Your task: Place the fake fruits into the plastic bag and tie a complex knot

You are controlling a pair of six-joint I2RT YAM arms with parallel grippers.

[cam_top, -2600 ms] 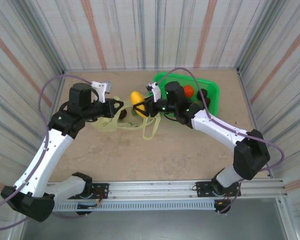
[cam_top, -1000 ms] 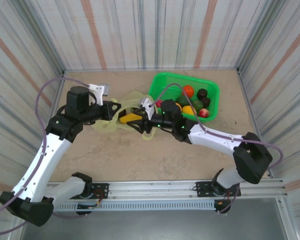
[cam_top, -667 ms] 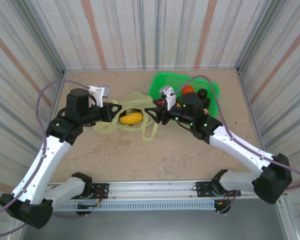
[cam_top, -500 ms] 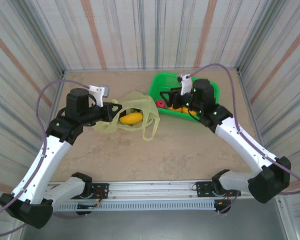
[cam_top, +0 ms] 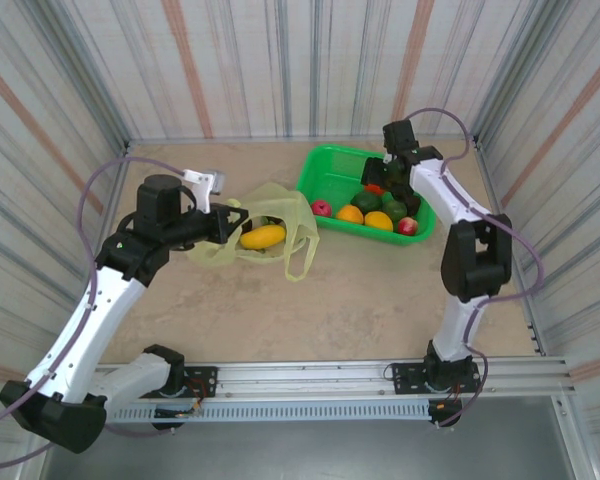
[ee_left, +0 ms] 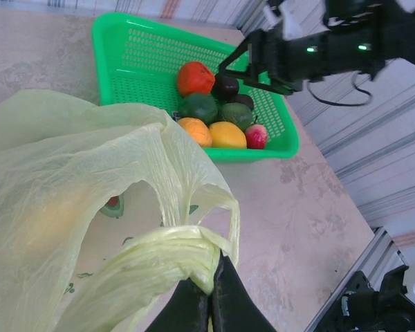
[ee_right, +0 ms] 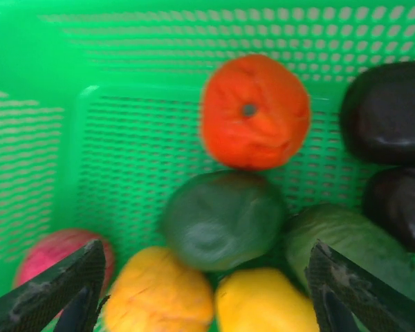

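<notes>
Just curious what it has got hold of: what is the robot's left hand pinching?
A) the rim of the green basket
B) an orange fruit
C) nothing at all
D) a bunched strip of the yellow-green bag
D: the left hand is shut on a bunched strip of the plastic bag, well apart from the green basket.

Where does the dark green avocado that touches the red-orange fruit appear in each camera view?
Top external: the dark green avocado lies in the middle of the basket, right of the picture's centre.
Left wrist: the avocado is in the upper middle, just below the red-orange fruit.
Right wrist: the avocado is at the centre, under that fruit.
Shared landmark: the green basket.
</notes>
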